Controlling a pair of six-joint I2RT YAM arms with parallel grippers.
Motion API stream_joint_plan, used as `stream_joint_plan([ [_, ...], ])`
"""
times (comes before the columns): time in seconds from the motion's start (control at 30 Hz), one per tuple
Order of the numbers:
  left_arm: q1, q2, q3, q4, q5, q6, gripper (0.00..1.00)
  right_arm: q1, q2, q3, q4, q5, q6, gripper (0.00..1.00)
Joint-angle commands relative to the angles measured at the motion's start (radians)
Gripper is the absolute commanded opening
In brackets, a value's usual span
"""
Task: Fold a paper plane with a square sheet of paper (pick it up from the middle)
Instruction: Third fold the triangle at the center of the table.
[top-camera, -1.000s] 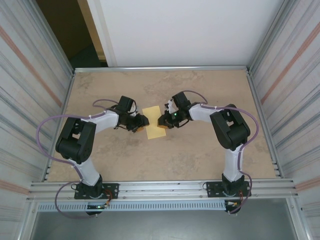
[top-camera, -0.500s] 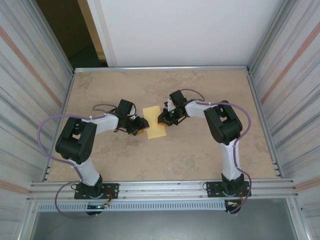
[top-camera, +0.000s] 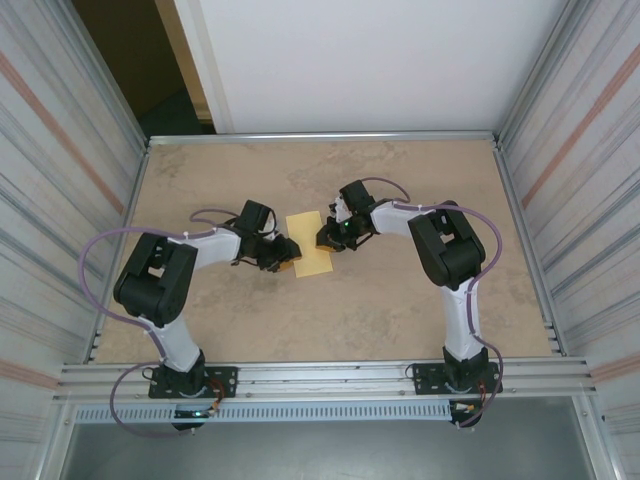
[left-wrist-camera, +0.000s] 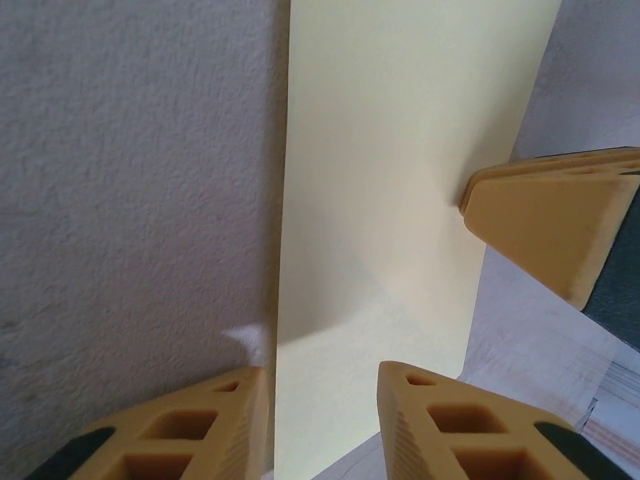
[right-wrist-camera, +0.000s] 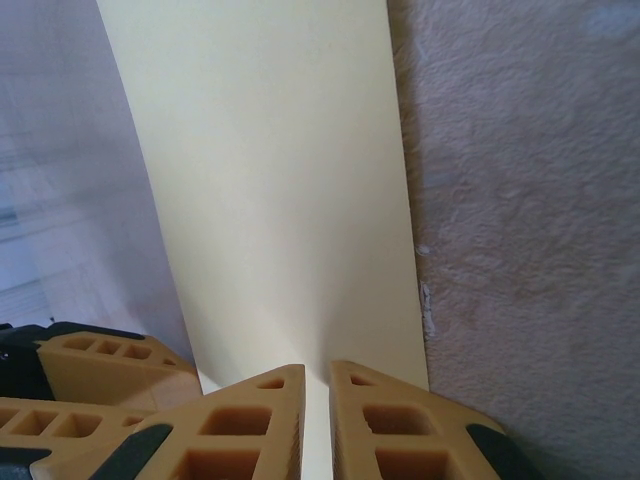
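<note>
1. The sheet of paper (top-camera: 311, 250) lies on the desk (top-camera: 400, 310) at the centre of the overhead frame. It shows as a tall yellow rectangle rather than a square, and we cannot tell whether it is doubled over.
2. The left fingers (top-camera: 287, 252) sit at its lower left edge. In the left wrist view they stand narrowly apart, with the paper's edge running between them unclamped.
3. The right fingers (top-camera: 323, 238) sit at its upper right edge. They are drawn almost together with the paper showing in the slit, but they do not pinch it.
4. We expect the sheet to be very light and limp. It will probably sag, slide on the desk, crease at any squeeze, and tear if the two sides are pulled apart.
5. We would take hold at the middle of an edge, gently.
6. We see no writing, brand or label on the paper.
</note>
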Motion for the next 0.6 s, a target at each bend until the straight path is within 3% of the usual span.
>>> stream_joint_plan([
  [0.0, -0.005, 0.020, 0.023, -0.027, -0.001, 0.002, 0.35, -0.004, 0.030, -0.028, -0.036, 0.045, 0.010, 0.16],
  [0.17, -0.014, 0.042, 0.033, -0.012, 0.035, 0.004, 0.34, -0.003, 0.030, -0.030, -0.035, 0.041, 0.010, 0.16],
  [0.4, -0.011, 0.004, 0.009, 0.134, 0.135, -0.048, 0.33, -0.005, 0.029, -0.034, -0.034, 0.041, 0.011, 0.16],
  [0.57, -0.003, 0.026, 0.024, 0.109, 0.117, -0.040, 0.29, -0.008, 0.023, -0.036, -0.031, 0.038, 0.013, 0.16],
])
